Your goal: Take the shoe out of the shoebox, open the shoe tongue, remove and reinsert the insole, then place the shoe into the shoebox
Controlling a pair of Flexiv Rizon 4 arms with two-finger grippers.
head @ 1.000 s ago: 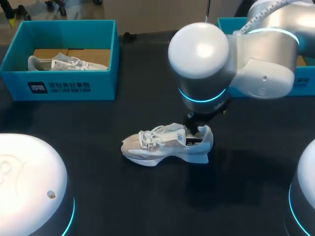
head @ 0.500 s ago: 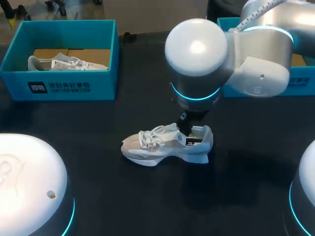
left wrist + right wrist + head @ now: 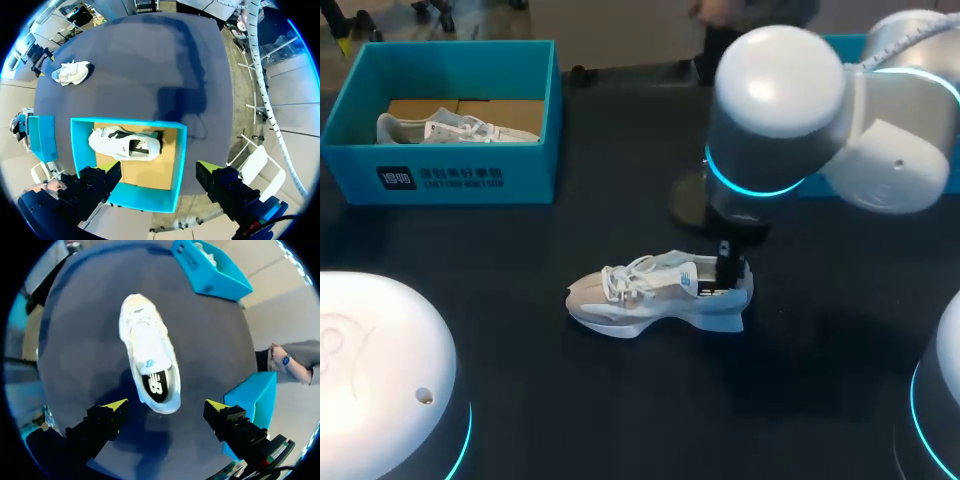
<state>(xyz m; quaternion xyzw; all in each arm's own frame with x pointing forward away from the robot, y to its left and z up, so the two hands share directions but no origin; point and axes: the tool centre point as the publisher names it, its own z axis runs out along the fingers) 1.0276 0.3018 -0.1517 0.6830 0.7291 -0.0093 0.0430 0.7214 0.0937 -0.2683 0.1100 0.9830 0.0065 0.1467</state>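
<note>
While the white sneaker (image 3: 655,292) lies on the counter (image 3: 520,400), outside the shoebox (image 3: 470,180), right claw (image 3: 166,405) hangs wide and empty over its heel. Insole (image 3: 159,387) seated; tongue (image 3: 150,361), insole work and reboxing seemingly remain. Left claw (image 3: 157,167) wide, empty.

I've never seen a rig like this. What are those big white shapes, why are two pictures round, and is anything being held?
The white shapes are two robot arms, the left arm and the right arm. One picture looks down on the table from above; the round ones come from a camera on each wrist. A shoe lies on the table, the right end effector open over its heel. A second shoe sits in a blue box, below the open left end effector. Nothing is held.
</note>
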